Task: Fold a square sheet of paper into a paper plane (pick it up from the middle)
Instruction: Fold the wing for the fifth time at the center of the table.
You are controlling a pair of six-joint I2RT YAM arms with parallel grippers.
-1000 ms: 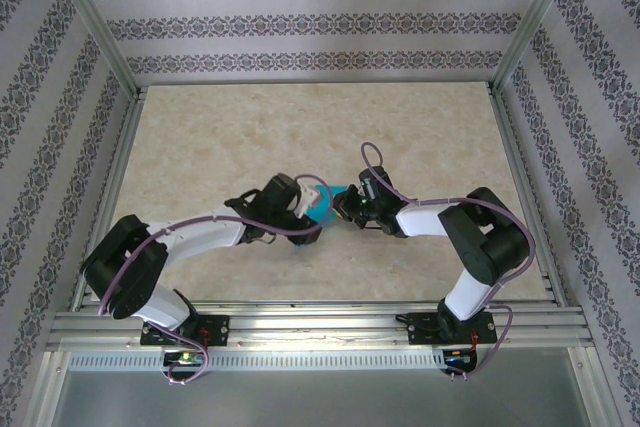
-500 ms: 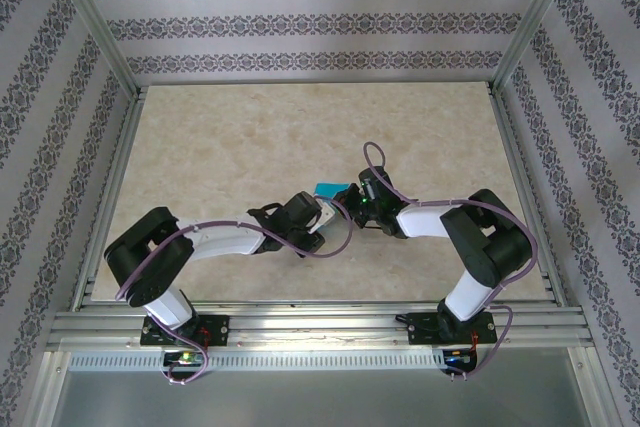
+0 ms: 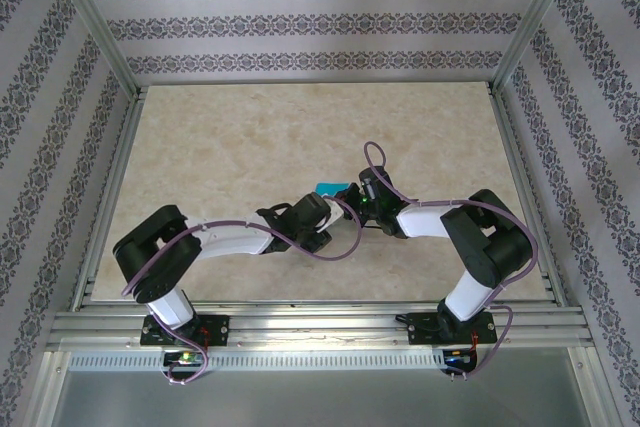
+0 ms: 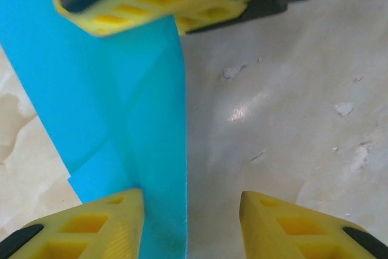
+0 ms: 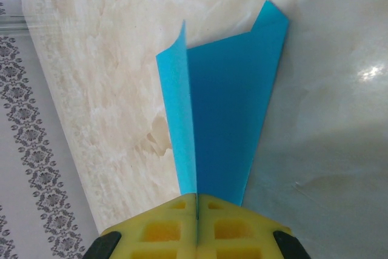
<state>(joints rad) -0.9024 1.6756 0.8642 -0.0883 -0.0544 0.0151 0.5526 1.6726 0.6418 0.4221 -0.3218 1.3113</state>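
Table (image 3: 200, 167) is pale and looks like stone. Left arm (image 3: 230, 237) and right arm (image 3: 440, 217) reach in and meet near its middle. Paper (image 5: 224, 119) is there between them, blue and folded with a crease down it. Right gripper (image 5: 197, 205) has its yellow fingers pressed tight together on the thin end of the paper. Left gripper (image 4: 188, 201) faces it with fingers spread apart. The paper's other end sits between them, close beside one finger.
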